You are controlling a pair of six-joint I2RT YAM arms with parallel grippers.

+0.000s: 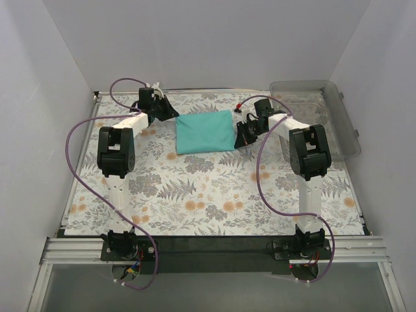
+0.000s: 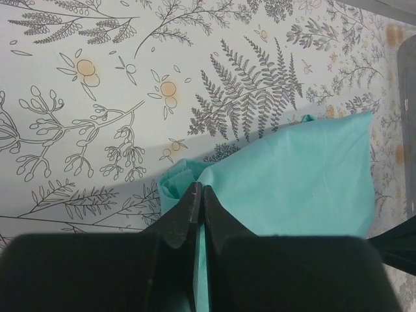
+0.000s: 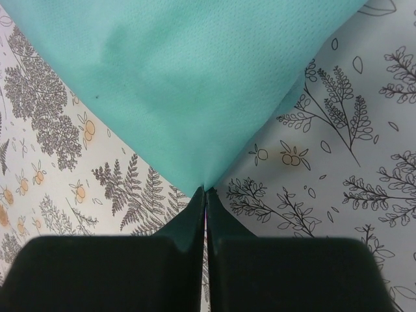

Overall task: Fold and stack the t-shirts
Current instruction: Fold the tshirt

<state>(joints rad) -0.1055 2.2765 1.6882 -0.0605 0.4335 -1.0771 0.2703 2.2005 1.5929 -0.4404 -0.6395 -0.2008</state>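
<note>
The fern-printed table (image 1: 195, 195) fills the overhead view. Only that view shows the whole clear plastic bin (image 1: 338, 123), which sits at the far right corner with its walls see-through. The teal t-shirt (image 1: 205, 132) lies outside the bin, folded into a compact rectangle on the far middle of the table, between the two arms.

The wrist cameras show what the overhead view is too small to resolve. The left gripper (image 2: 198, 192) has its fingers pressed together on a bunched corner of the shirt, with a sliver of teal showing between them. The right gripper (image 3: 206, 193) is likewise closed, pinching the pointed tip of another corner.
</note>
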